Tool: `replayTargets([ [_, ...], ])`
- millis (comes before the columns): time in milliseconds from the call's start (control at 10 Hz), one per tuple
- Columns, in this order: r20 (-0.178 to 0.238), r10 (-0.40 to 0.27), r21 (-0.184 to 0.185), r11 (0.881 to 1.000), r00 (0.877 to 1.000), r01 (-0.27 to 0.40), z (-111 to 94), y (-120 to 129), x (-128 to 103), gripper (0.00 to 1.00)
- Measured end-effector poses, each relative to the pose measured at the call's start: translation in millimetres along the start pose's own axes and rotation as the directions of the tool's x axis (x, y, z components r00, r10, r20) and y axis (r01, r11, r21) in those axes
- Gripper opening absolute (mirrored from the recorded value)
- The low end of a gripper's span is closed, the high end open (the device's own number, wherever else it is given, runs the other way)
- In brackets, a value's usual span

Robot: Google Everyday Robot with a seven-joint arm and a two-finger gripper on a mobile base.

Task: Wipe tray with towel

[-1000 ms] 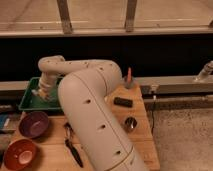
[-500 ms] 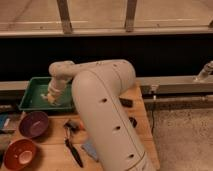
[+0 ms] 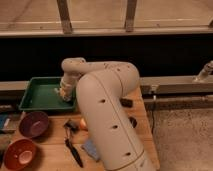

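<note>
— where's your gripper?
— my gripper [image 3: 64, 93] is down inside the tray [image 3: 36, 98], at its right side. i cannot tell how it is set.
— and the towel?
— i can't make it out under my gripper. the tray sits on the bench [image 3: 52, 136], behind the purple bowl [image 3: 33, 123] and orange bowl [image 3: 18, 154].

The end effector [image 3: 64, 92], low over the tray [image 3: 35, 95], is too blurred to read. The arm [image 3: 107, 120] hides the tray's 3 o'clock end and much of the table [image 3: 52, 150]. The orange bowl [image 3: 19, 154] is cut off at 7 o'clock.
</note>
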Motion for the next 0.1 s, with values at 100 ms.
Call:
replayTargets([
  [100,0.023,0.008,0.001,1.0,1.0,-0.008,1.5,-5.1,-7.1,0.0],
])
